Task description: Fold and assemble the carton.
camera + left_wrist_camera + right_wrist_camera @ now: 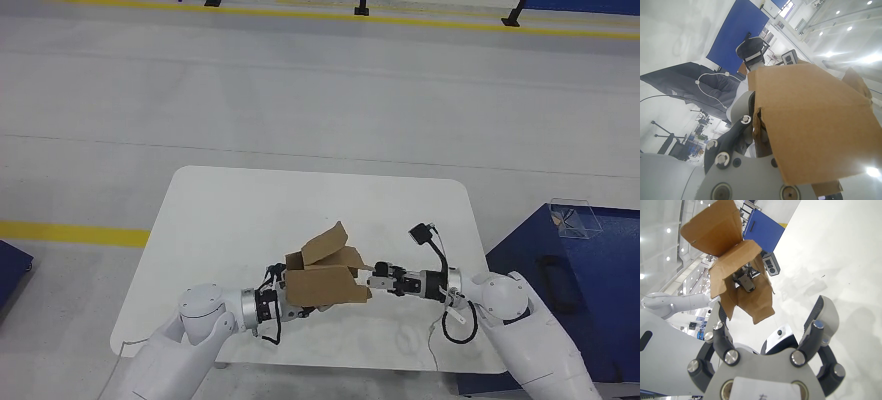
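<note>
While the brown cardboard carton (322, 283) is held up over the white, round-cornered counter (250, 200), it is clamped at one end by the left gripper (283, 292). That gripper is closed on a side wall of the carton: one grey finger (741, 111) is seen outside the wall, and the other finger (746, 284) is seen inside the carton through its open end. The open end is turned toward the right gripper (770, 303), whose jaws are spread wide and by which nothing is gripped. The carton is placed just ahead of this gripper. A loose flap (761, 311) is extended toward the gap between its fingers, close to one ribbed pad (722, 311), though contact cannot be judged. A second, larger flap (328, 243) is raised away from the carton's body, on the side turned away from both grippers. The two grippers are set facing each other, with the carton between them.
</note>
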